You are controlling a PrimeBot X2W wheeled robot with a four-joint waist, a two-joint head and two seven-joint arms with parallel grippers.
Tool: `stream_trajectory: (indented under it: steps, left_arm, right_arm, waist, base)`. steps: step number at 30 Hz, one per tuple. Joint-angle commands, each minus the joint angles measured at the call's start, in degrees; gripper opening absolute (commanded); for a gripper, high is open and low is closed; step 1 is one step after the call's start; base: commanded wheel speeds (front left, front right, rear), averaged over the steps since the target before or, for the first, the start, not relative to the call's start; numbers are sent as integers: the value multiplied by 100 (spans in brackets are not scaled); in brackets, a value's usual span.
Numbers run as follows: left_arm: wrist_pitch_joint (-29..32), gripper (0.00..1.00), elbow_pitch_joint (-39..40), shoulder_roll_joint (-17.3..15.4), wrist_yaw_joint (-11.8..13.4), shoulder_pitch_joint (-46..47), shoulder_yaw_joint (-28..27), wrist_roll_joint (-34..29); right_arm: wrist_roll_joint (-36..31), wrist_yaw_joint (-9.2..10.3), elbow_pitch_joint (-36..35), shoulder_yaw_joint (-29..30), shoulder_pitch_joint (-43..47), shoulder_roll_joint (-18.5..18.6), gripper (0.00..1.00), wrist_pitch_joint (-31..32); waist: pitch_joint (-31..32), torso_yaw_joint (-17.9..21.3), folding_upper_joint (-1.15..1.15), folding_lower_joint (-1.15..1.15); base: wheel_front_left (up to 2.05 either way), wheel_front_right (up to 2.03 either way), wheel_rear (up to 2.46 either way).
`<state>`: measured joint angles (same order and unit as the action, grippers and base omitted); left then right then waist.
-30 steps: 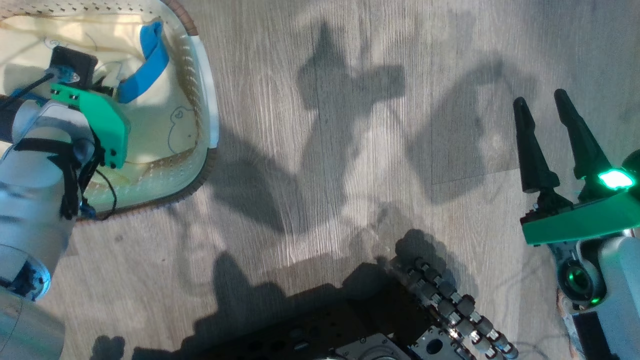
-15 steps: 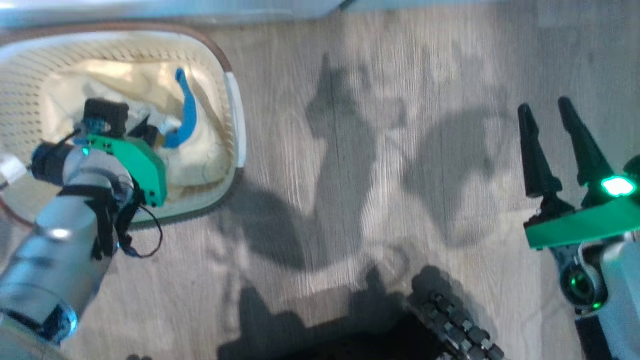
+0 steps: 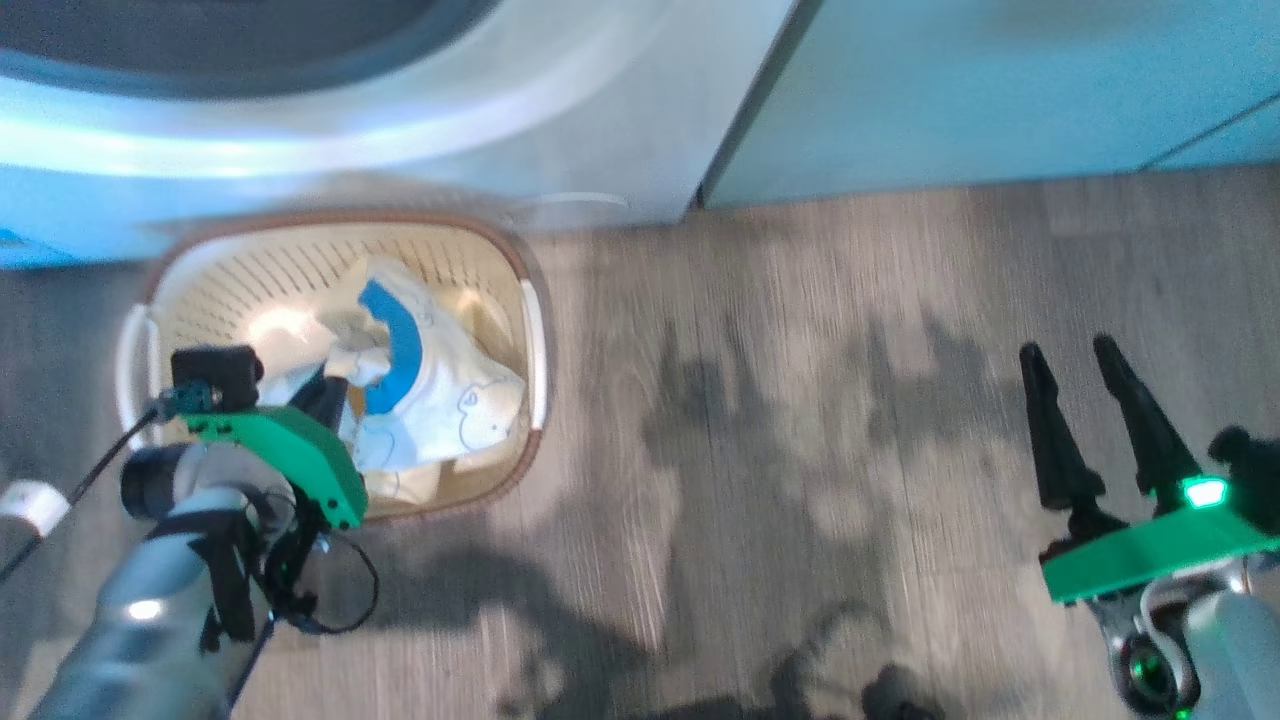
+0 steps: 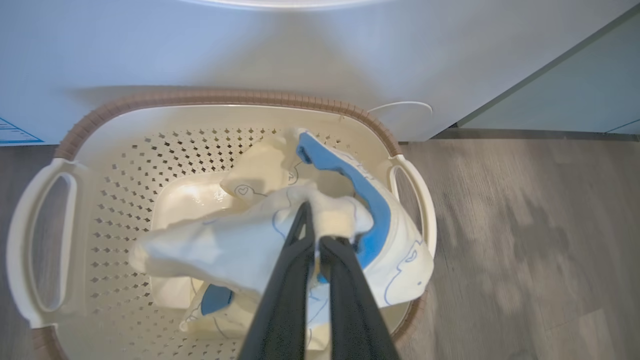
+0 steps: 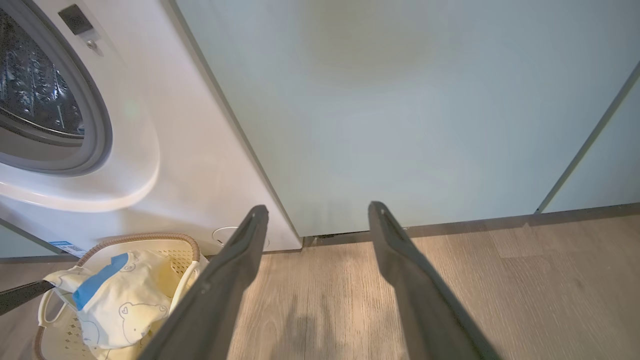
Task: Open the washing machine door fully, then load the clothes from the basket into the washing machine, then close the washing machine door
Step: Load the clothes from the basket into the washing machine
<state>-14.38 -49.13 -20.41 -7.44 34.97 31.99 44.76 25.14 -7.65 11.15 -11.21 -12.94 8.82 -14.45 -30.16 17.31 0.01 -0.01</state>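
The washing machine (image 3: 330, 140) runs across the upper left of the head view, a white front with a grey rim at the very top edge. In the right wrist view its round drum mouth (image 5: 75, 115) sits at the upper left, and shiny steel shows inside it. Pale green cabinets (image 3: 1000, 90) take up the upper right of the head view, set right beside the machine. Grey wood-look floor (image 3: 800, 420) covers the lower and right parts, crossed by blurred shadows.

The basket (image 3: 528, 330) stands on the floor at centre left of the head view, just in front of the machine's base. It is cream with perforated walls, a brown rim and a white handle at each short end.

The clothes (image 3: 450, 400) are in the basket: pale yellow fabric with a curved blue band and thin line drawings. In the left wrist view one garment is bunched up in the middle of the frame, above the basket's bottom, and more fabric with a blue patch lies under it lower in the basket.

The left gripper (image 4: 314, 232) comes up from the bottom centre of the left wrist view, its two dark fingers pressed together on a fold of that garment.

The right gripper (image 3: 1068, 350) is at the lower right of the head view, well apart from the basket, over bare floor. Its fingers are spread wide and hold nothing.

A small blue sticker (image 4: 15, 132) shows low on the machine's front, at the left edge of the left wrist view.
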Motion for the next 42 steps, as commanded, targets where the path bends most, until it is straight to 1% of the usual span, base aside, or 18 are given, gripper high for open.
stream_trajectory:
  steps: [1,6,11,14,21,30,38,42]
  left_arm:
    - [-61,0,155,-123,-4,-70,-275,31]
    - [-62,0,373,-52,-4,-444,-683,65]
    - [-62,0,617,-67,-4,-794,-1074,23]
    - [-62,0,818,-82,-4,-1072,-1400,-106]
    - [-62,0,1308,-19,-4,-1527,-2009,-354]
    - [-62,0,1819,138,-4,-2037,-2488,-666]
    - [-62,0,2065,237,0,-2338,-2709,-818]
    - [-62,0,2272,326,53,-2487,-2751,-871]
  right_arm:
    - [21,16,-94,-56,184,146,100,-55]
    - [33,16,-42,-36,420,175,100,-55]
    - [25,16,-39,30,650,168,100,-55]
    - [10,16,-16,58,821,176,100,-55]
    - [-4,16,-16,147,1055,228,100,-55]
    - [-64,16,-73,379,1354,272,100,-55]
    - [-78,16,-69,389,1484,305,100,-55]
    - [-84,16,-58,394,1560,294,100,-55]
  waist:
    - [446,-120,-1,1]
    - [901,-189,-1,1]
    - [1316,-207,-1,1]
    - [1606,-231,-1,1]
    - [2003,-304,-1,1]
    - [2455,-469,-1,1]
    - [2727,-515,-1,1]
    - [2859,-546,-1,1]
  base:
    - [0,0,0]
    - [0,0,0]
    - [0,0,0]
    - [0,0,0]
    - [0,0,0]
    - [0,0,0]
    - [0,0,0]
    - [0,0,0]
